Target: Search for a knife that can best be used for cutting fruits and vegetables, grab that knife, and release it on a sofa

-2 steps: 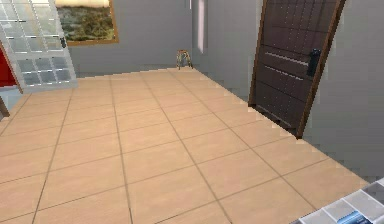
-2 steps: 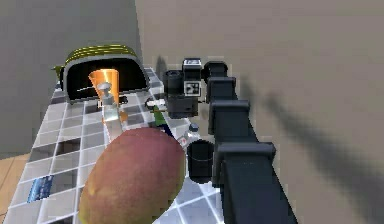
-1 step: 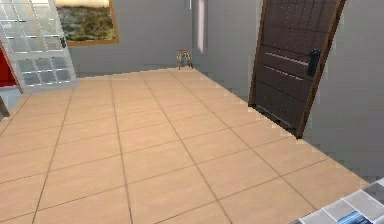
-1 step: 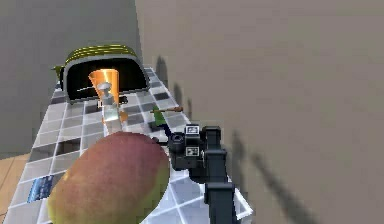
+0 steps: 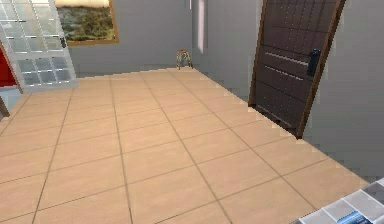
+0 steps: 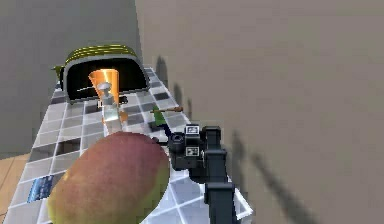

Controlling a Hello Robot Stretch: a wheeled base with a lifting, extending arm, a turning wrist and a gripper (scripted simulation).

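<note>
I take the checkered countertop [image 6: 70, 125] as my reference. At its far end, against the grey wall, sits 1 dark box-like container [image 6: 100, 58] with a yellow-gold rim, its hollow front facing me. An orange wedge shape [image 6: 103, 82] stands at that opening; I cannot tell whether it is inside the container or just in front of it. A pale silver piece [image 6: 110, 103] stands just nearer along the countertop, touching or overlapping the orange shape. I cannot confirm that either of these is the knife, so I have no sure position for it on this countertop.

At the countertop's near end lies 1 large red-and-green fruit [image 6: 110, 180]. Between it and the counter's wall-side edge I see a small green thing [image 6: 158, 120].

The arm [image 6: 220, 190] reaches over the countertop's near wall-side corner, and the gripper [image 6: 178, 143] sits just beside the green thing. With tiles and clutter behind its fingers, I cannot tell whether it holds anything.

In the forward view, the countertop's corner [image 5: 350, 208] shows at the lower right. Beyond it are tan floor tiles [image 5: 150, 140], a dark door [image 5: 290, 60], a glass-block panel [image 5: 40, 45] and a small stool [image 5: 183, 57] well away from the countertop.
</note>
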